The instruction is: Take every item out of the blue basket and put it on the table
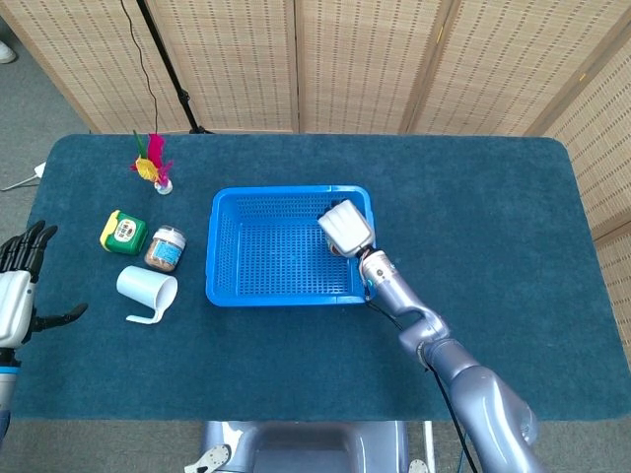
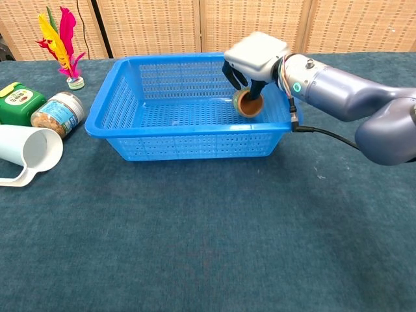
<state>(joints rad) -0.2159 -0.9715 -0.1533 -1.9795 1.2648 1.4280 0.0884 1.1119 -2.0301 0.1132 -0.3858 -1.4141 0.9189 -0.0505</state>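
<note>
— Over on the far left, what have you got?

— My left hand [image 1: 18,286] sits off the table's [image 1: 493,246] edge, fingers spread, holding nothing. I only see it from the head camera.

— And on the cloth?

— Feather shuttlecock [image 2: 60,40] at the back, upright. Nearer me, a green tin [image 2: 19,103] with a glass jar [image 2: 57,114] just beside it, and a white cup [image 2: 27,151] lying on its side, mouth toward the basket.

— Basket next?

— Blue basket [image 2: 130,107] sits mid-table, well apart from those four. One thing is in it: a small brown round container [image 2: 248,103], at the right end near the far corner.

— Your right hand?

— Right hand [image 2: 255,60] is reaching down into that corner, dark fingers [image 2: 233,73] curled around the container, gripping it. From the head camera the hand hides most of it. I can't tell whether it's touching the basket floor.
</note>
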